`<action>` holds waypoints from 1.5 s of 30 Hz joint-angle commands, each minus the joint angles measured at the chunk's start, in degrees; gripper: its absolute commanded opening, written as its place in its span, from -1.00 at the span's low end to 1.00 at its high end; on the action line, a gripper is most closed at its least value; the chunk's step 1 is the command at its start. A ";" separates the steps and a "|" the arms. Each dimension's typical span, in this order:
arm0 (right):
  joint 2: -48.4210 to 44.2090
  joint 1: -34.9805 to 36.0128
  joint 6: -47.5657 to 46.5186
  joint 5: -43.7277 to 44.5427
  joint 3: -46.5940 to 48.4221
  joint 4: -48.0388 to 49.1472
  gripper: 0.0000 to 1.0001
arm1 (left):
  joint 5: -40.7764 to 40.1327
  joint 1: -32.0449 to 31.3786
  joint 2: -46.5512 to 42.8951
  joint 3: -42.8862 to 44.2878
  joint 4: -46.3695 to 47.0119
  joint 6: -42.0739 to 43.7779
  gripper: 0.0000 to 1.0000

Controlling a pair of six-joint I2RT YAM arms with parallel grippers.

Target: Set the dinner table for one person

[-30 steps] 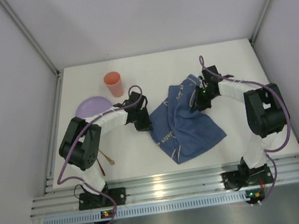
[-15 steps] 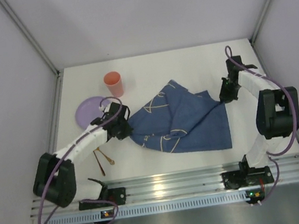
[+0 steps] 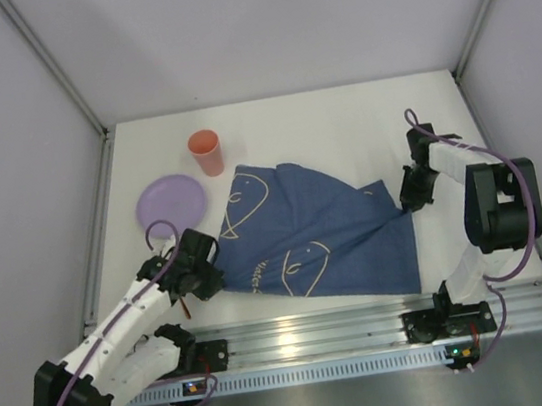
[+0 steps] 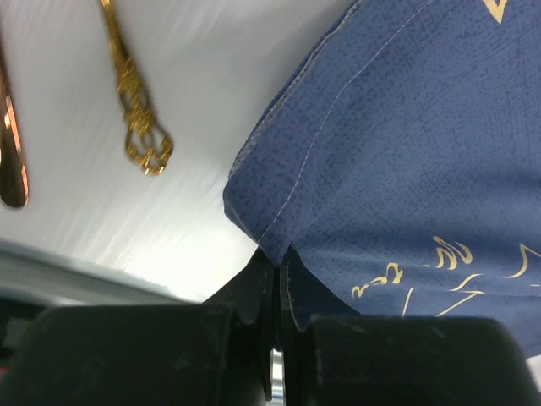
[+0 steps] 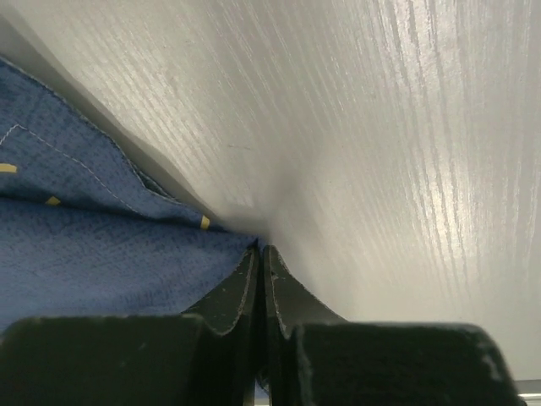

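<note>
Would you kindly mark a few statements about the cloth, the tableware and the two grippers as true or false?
1. The left gripper is shut on a corner of the dark blue cloth with pale line drawings. True.
2. The right gripper hangs open above the cloth. False: it is shut on the cloth's edge.
3. The orange plastic cup stands on the cloth. False: it stands on the bare white tabletop, beyond the cloth's far left corner.
4. The round purple plate lies left of the cloth, uncovered. True.
5. The gold-coloured cutlery lies on the cloth. False: it lies on the tabletop beside the cloth.
</note>
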 commanded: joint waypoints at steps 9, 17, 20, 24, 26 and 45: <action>-5.37 11.14 1.60 3.87 5.49 -2.04 0.63 | -2.10 -3.40 -4.09 1.23 -10.41 -8.70 0.12; -3.64 10.97 0.73 7.92 19.36 -3.81 0.89 | -5.09 -3.75 0.49 8.88 -11.82 -4.12 0.56; 1.89 10.97 1.16 6.42 22.10 -2.23 0.88 | -4.83 -3.84 3.21 10.47 -11.38 -2.27 0.55; 8.76 11.06 1.96 4.06 22.55 0.32 0.86 | -3.25 -3.84 7.07 11.70 -9.54 -0.25 0.51; 11.39 11.58 2.39 2.47 21.94 1.90 0.83 | -3.07 -3.84 7.96 12.05 -8.92 0.37 0.50; 20.11 20.29 3.45 1.59 20.26 4.02 -0.80 | -5.44 -3.49 15.96 15.74 -6.54 7.84 0.49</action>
